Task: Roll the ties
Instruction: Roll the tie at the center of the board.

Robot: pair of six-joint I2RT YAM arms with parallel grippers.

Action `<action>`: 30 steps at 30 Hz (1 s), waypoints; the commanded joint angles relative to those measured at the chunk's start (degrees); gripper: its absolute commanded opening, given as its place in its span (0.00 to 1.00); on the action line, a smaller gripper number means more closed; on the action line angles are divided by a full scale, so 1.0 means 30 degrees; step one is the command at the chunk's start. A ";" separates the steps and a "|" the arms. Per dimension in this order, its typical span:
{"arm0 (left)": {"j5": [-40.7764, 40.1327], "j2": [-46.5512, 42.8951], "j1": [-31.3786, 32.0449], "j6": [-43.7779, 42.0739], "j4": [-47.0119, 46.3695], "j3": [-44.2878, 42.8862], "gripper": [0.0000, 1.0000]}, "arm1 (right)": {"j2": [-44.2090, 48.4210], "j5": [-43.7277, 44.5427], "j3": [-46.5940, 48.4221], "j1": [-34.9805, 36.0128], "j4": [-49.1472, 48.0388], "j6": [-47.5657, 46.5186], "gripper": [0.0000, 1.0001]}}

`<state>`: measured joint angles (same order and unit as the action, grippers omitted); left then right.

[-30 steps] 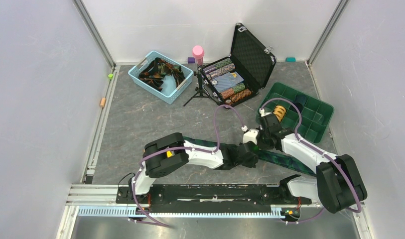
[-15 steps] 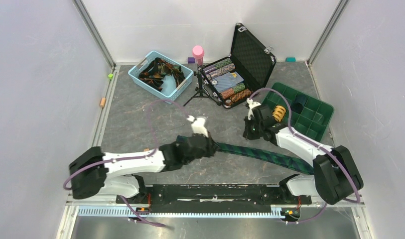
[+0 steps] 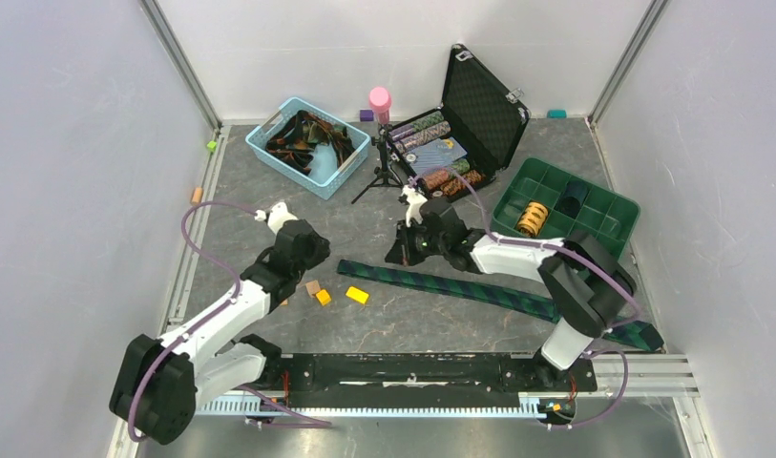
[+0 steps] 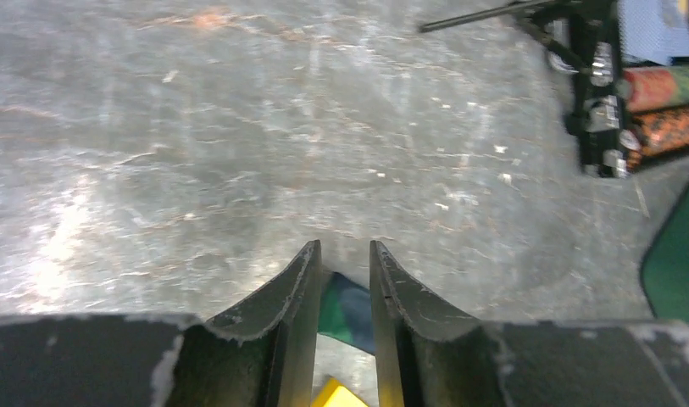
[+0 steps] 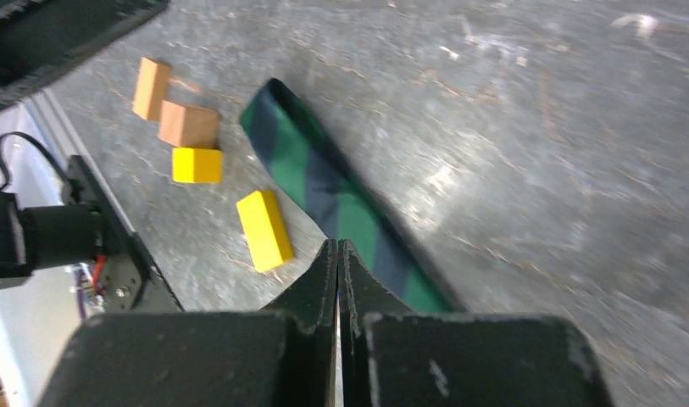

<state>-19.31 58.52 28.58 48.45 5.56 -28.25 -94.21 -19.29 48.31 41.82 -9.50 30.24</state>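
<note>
A green-and-navy plaid tie (image 3: 498,294) lies flat across the table from centre to the right front edge. Its narrow tip (image 5: 307,170) points toward the left arm. My right gripper (image 3: 404,254) hovers over the tie near that tip; in the right wrist view it (image 5: 338,244) is shut with nothing between its fingers. My left gripper (image 3: 310,252) is left of the tip. In the left wrist view its fingers (image 4: 342,246) stand slightly apart, open and empty, with the tie tip (image 4: 345,309) on the table below the gap. More ties fill a blue basket (image 3: 274,157).
Small orange and yellow blocks (image 3: 324,296) and a yellow bar (image 3: 357,295) lie beside the tie tip. An open black case (image 3: 484,114) with rows of poker chips, a pink bottle (image 3: 379,100) and a tripod (image 3: 382,179) stand behind. A green tray (image 3: 603,239) holds an orange roll (image 3: 532,218).
My left arm has swung left off the tie and its gripper has opened, uncovering the blocks. My right gripper, still shut, has moved left along the tie toward its narrow tip.
</note>
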 commanded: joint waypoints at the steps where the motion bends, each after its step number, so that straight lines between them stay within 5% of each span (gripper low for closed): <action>1: 0.1307 -0.0524 -0.1548 -0.0787 -0.0283 0.1323 0.34 | -0.1586 -0.1215 0.1742 0.0961 -0.3371 0.2072 0.00; 11: 0.5013 -0.0810 -0.2167 -0.0684 -0.7049 0.4922 0.42 | -0.4389 -0.1007 0.2464 0.2110 -0.5516 0.4353 0.00; 30: 0.6343 -0.0225 -0.2150 -0.1578 -0.9773 0.6575 0.54 | -0.6210 0.0749 0.2632 0.2140 -0.4506 0.4950 0.00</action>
<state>-2.59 56.75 22.31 47.05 -18.59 -8.86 -111.85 -18.90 54.30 48.23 -22.20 44.62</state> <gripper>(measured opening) 0.534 0.004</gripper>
